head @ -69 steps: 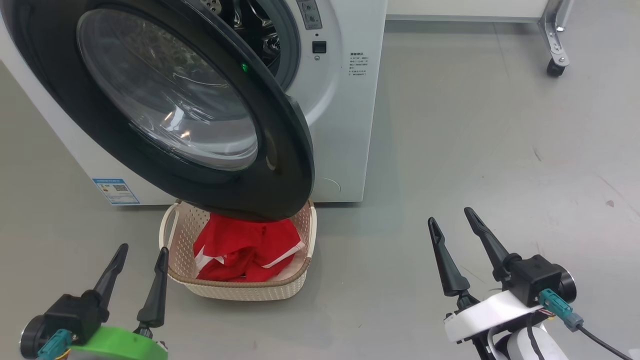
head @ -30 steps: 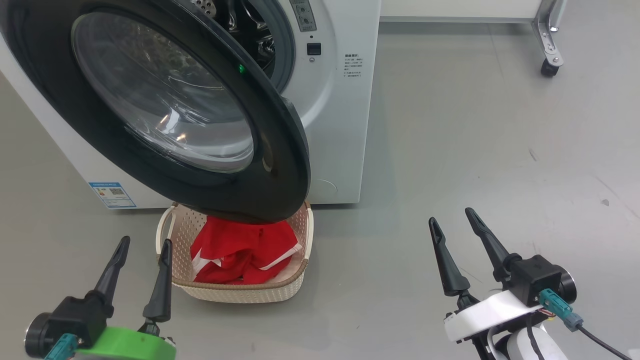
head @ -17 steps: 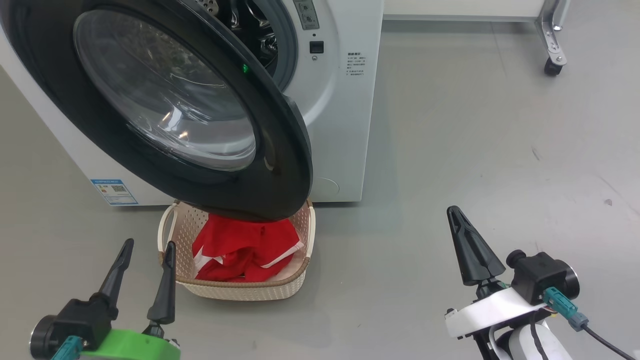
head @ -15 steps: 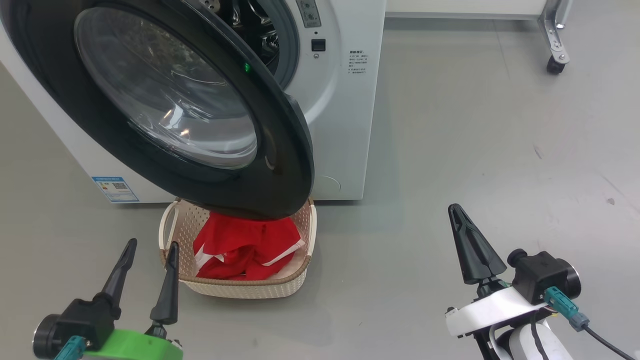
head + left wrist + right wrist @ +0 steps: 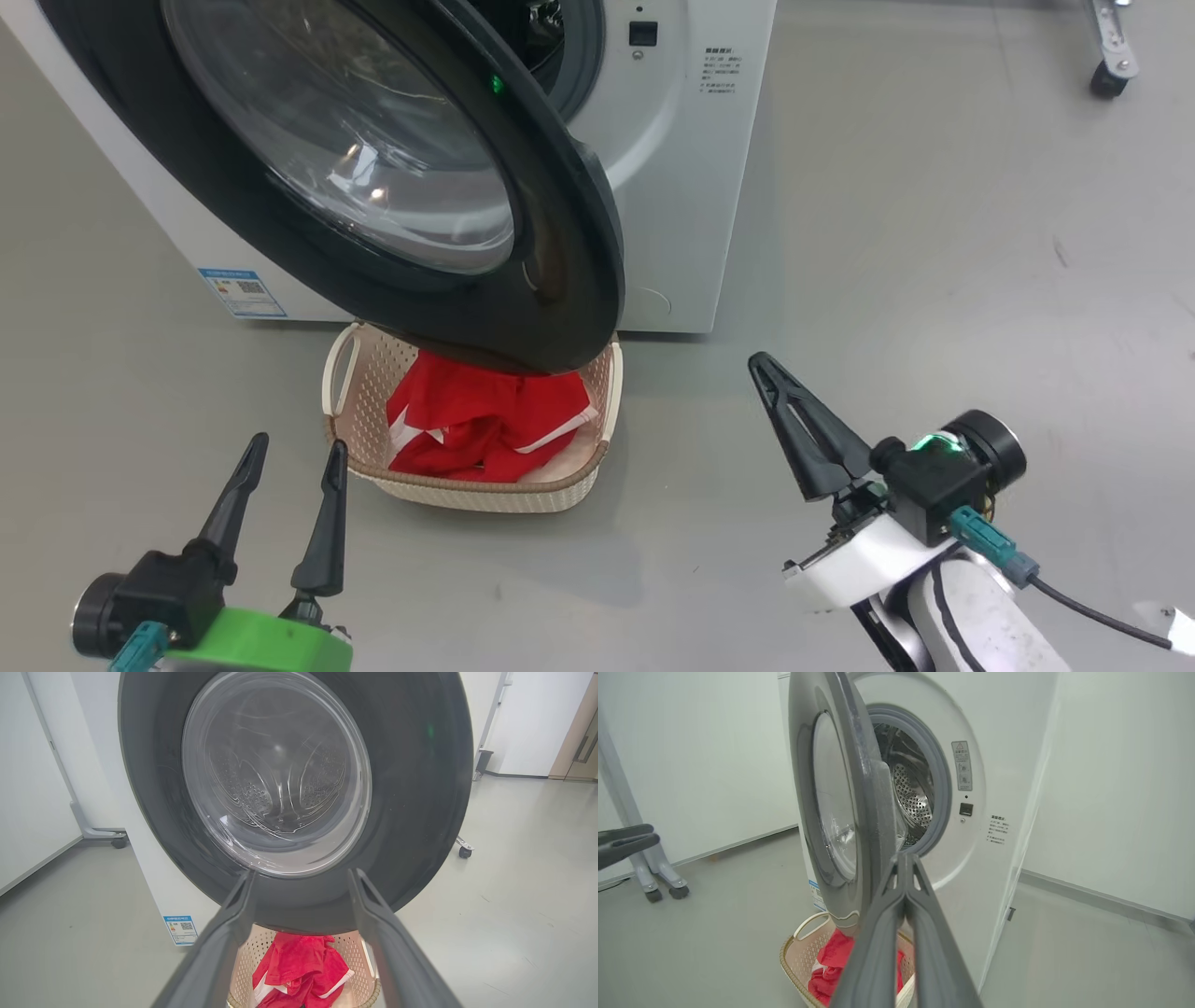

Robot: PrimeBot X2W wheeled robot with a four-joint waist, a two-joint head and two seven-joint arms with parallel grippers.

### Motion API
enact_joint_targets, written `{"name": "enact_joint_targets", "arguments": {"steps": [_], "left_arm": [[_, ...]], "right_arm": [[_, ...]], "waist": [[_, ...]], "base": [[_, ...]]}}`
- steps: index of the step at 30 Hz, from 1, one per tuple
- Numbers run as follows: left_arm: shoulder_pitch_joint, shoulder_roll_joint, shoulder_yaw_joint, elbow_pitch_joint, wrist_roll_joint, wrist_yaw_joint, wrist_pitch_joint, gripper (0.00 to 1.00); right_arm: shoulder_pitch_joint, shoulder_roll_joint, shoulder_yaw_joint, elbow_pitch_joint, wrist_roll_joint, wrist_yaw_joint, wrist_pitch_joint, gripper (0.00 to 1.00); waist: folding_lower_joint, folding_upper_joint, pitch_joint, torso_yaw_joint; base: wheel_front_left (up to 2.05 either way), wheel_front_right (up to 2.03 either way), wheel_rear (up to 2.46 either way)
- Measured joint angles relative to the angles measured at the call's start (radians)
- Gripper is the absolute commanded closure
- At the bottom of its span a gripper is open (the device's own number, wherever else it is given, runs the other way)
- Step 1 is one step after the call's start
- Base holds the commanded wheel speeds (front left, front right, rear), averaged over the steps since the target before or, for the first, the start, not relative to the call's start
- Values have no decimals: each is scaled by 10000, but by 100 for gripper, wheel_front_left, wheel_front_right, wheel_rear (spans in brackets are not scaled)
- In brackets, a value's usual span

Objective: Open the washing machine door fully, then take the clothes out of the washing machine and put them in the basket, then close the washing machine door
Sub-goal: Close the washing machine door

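WM door (image 5: 420,788) open, clothes (image 5: 299,970) in basket (image 5: 252,952)

- Seeing washing machine door (image 5: 373,168) hanging part-open, black rim overhanging cream basket (image 5: 485,497).
- Finding red clothes (image 5: 476,425) w/ white trim lying crumpled inside.
- Noting white washing machine (image 5: 681,187) standing just behind.

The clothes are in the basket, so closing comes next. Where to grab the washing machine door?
Probably the free right rim edge of the washing machine door, from the right: hinged left, it stands ajar, and that thin edge faces the right tool.
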Motion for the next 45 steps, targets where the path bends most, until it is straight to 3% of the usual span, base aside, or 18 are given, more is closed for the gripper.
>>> {"name": "enact_joint_targets", "arguments": {"steps": [20,34,45], "left_arm": [[-1236,-466,-640,-54,25,-13,0,0],[-1738,-631,-658,77,-38,-42,0,0],[-1785,-665,-769,123,-36,-42,-27,0]], "right_arm": [[-3098,-1005,2326,746,-395,88,518,100],[-4319,-1373,2466,1582,221,88,579,100],[-4767,-1672,2236,2029,577,174,470,100]], "waist": [[0,0,1722,1155],[0,0,2618,2051],[0,0,2851,2190]], "base": [[0,0,0],[0,0,0],[0,0,0]]}}
